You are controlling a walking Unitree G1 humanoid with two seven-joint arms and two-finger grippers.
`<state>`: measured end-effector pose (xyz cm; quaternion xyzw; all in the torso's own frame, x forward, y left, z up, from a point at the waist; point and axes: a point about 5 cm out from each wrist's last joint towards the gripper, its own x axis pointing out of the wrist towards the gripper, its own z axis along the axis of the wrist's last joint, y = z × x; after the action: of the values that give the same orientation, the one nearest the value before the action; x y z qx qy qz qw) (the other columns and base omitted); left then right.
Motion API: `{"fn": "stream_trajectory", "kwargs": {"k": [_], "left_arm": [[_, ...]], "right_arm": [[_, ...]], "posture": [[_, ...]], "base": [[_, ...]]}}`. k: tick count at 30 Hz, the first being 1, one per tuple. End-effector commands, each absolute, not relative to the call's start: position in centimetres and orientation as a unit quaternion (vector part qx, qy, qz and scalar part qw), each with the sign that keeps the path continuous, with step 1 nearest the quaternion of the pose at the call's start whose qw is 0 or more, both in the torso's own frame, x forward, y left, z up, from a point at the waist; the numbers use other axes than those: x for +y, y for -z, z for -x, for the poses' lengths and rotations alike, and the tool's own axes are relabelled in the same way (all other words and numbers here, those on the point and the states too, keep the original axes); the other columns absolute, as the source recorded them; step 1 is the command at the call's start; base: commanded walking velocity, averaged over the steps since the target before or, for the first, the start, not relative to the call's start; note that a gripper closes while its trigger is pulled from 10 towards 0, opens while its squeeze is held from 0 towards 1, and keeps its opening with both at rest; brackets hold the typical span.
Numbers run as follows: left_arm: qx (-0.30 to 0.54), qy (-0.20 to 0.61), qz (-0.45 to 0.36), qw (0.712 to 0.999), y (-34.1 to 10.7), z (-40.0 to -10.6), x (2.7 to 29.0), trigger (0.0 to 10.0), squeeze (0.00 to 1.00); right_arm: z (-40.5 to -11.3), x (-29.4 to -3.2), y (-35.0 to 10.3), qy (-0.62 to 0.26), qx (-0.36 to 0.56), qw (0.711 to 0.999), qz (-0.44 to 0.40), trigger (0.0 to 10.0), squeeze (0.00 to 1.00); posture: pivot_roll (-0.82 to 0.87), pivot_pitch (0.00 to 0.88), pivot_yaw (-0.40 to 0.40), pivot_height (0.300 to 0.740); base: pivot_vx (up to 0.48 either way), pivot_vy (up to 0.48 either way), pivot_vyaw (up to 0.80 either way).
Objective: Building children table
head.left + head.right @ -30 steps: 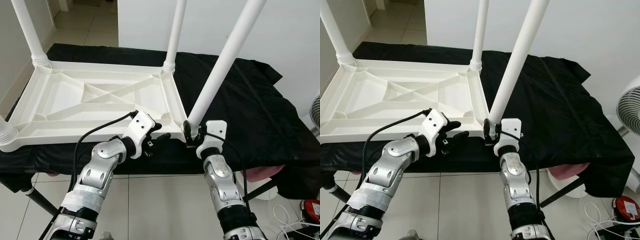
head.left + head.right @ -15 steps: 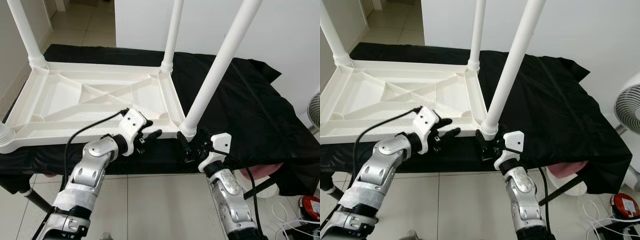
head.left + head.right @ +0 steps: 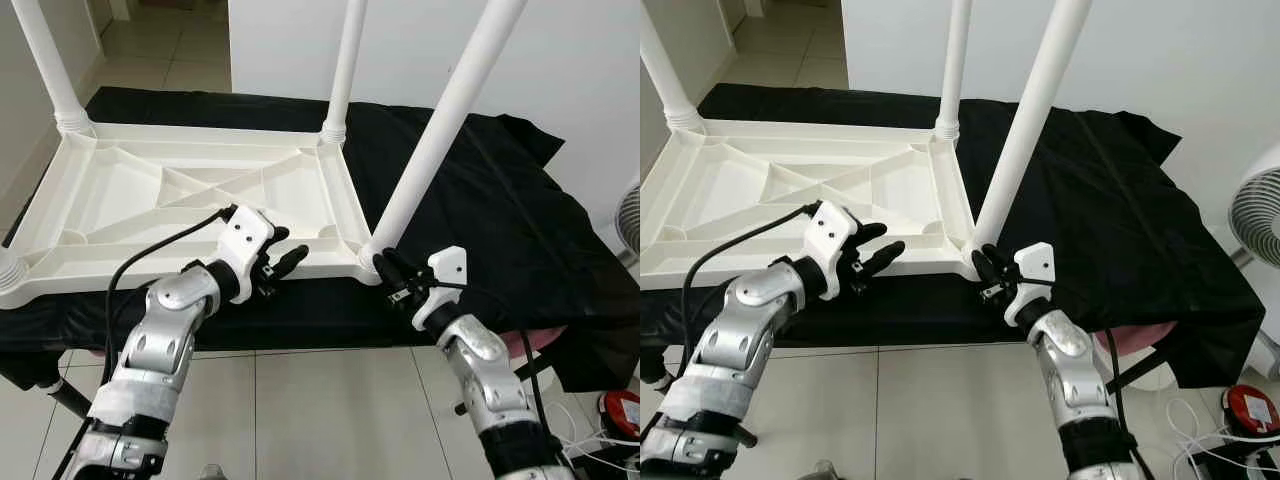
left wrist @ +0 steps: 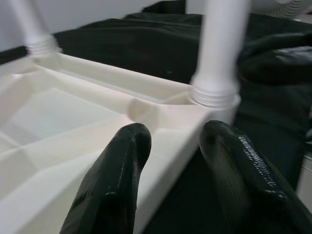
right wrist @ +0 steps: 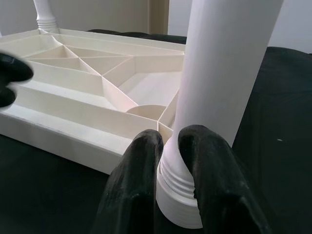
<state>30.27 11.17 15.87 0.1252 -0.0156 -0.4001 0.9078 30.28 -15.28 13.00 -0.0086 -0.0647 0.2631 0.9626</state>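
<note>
A white plastic children's table point(image 3: 150, 200) lies upside down on a black cloth, with legs standing up at its corners. The front right leg point(image 3: 440, 120) leans to the right, its ribbed collar point(image 5: 178, 195) seated in the corner socket. My left gripper point(image 3: 285, 258) is open at the table's front rim, and in the left wrist view its fingers point(image 4: 117, 165) flank the rim edge. My right gripper point(image 3: 383, 266) is slightly open, holding nothing. Its fingertips point(image 5: 146, 146) are right at the collar of the front right leg.
The black cloth point(image 3: 500, 200) covers a low platform that extends to the right of the table. A fan point(image 3: 1255, 200) stands at the far right. A red object point(image 3: 625, 410) and white cables lie on the tiled floor. A pink item point(image 3: 1140, 335) sits under the cloth's edge.
My right gripper has released the base of the front right leg and drawn back to the right. My left gripper has slid left along the front rim.
</note>
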Motion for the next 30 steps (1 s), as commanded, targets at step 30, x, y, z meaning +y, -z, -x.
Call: {"fn": "stream_trajectory", "kwargs": {"k": [30], "left_arm": [[0.003,0.235,-0.138,0.962,-15.5,-32.9,14.2,10.0,0.00]], "right_arm": [[-31.5,-15.9,-13.7,-0.250,-0.090,0.961,-0.073,10.0,0.00]], "posture": [[0.05,0.017,-0.093,0.740]], "base": [[0.000,0.000,0.00]]}}
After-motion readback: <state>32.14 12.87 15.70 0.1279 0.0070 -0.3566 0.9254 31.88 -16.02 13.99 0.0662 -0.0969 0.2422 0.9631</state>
